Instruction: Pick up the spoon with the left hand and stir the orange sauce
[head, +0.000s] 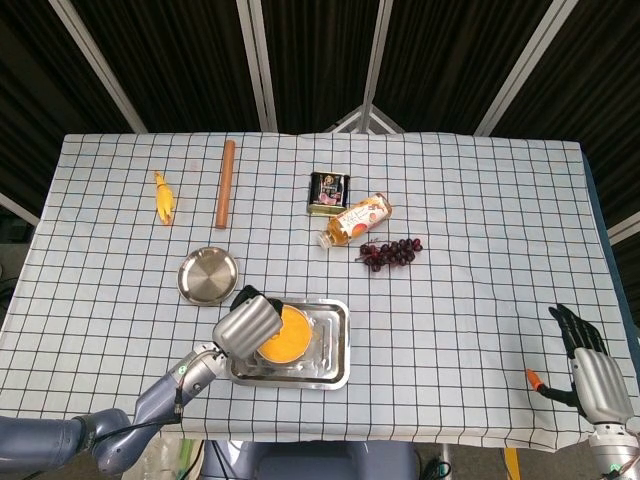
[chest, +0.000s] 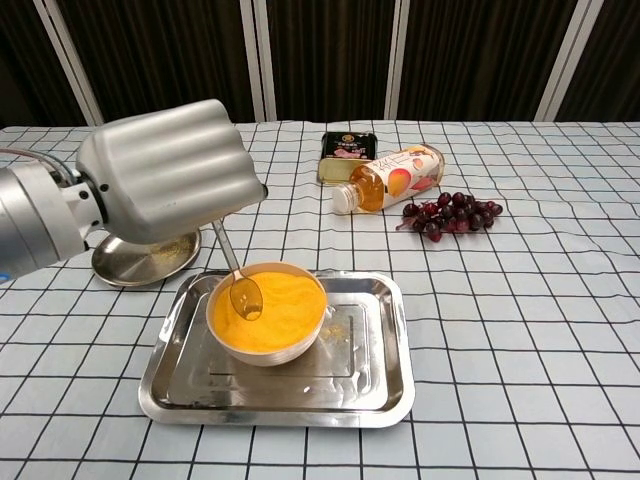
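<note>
A white bowl of orange sauce (chest: 268, 312) (head: 281, 335) stands in the left part of a steel tray (chest: 372, 360) (head: 333, 352). My left hand (chest: 165, 170) (head: 243, 323) holds a clear spoon (chest: 238, 280) by its handle. The spoon's bowl dips into the sauce at the bowl's left side. The hand hangs above and left of the bowl and hides the handle's top. Far off at the table's near right corner, my right hand (head: 588, 362) stays with its fingers apart and nothing in it.
A small steel plate (chest: 150, 258) (head: 208, 275) lies just left of the tray. Behind it stand a tin (chest: 347, 148), a lying juice bottle (chest: 392, 176) and grapes (chest: 448, 215). A wooden rolling pin and a yellow toy (head: 163, 197) lie at the far left. The right hand's thumb has an orange tip.
</note>
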